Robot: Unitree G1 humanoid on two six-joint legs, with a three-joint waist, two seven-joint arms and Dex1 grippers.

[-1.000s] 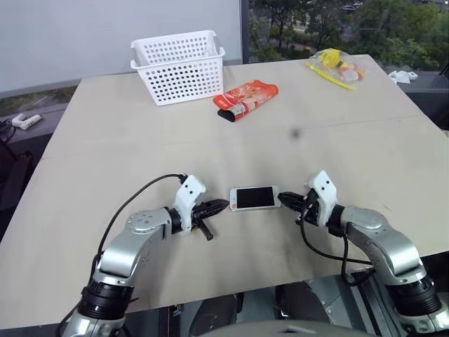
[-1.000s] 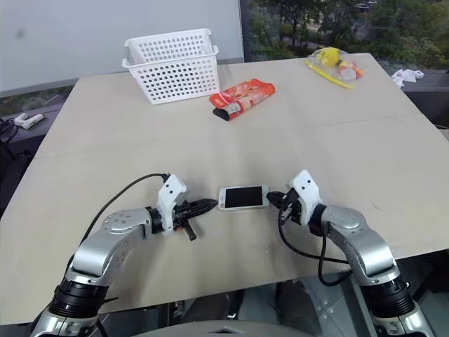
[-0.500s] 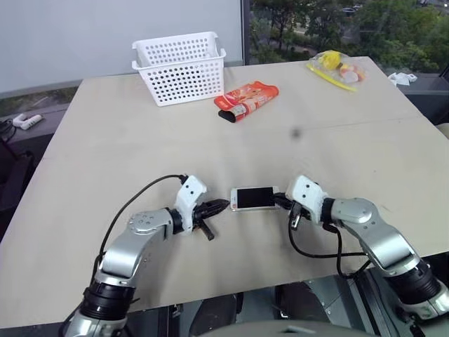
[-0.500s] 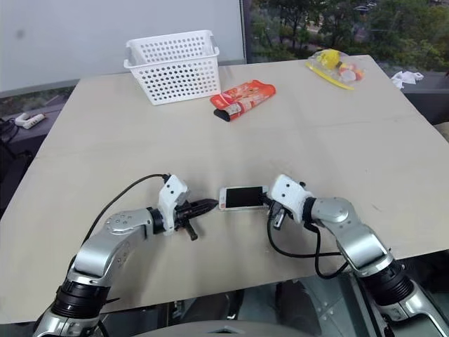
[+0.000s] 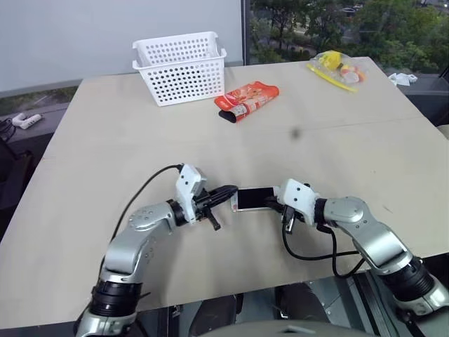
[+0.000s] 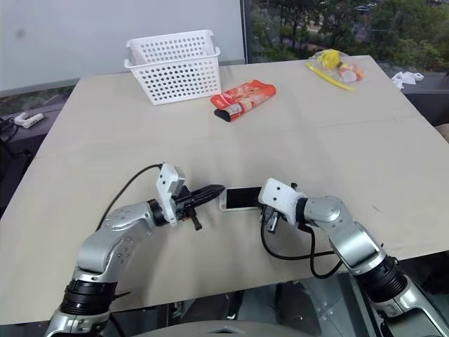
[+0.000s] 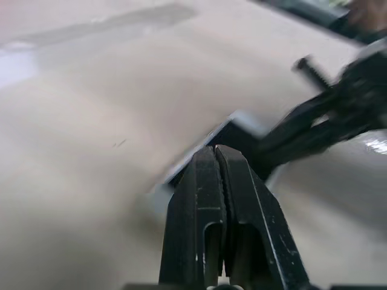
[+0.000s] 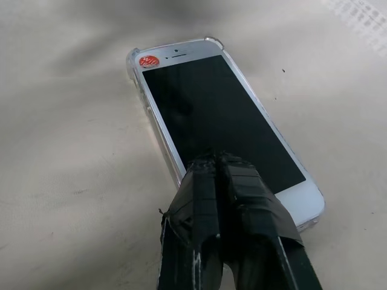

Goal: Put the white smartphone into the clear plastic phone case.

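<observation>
so the white smartphone (image 8: 221, 124) sits in the clear plastic phone case (image 8: 136, 71), long axis running straight between the closed, empty left gripper (image 5: 230, 189) and right gripper (image 8: 219, 160), the right tips over its screen.

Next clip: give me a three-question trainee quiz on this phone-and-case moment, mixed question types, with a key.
1. True or false: the right gripper is open.
2. Where does the phone lie? A) in the basket B) flat on the table, between the two grippers C) lifted off the table
3. What clear thing edges the phone?

Key: 1 false, both it and the left gripper are shut. 2 B. 3 The case.
</observation>
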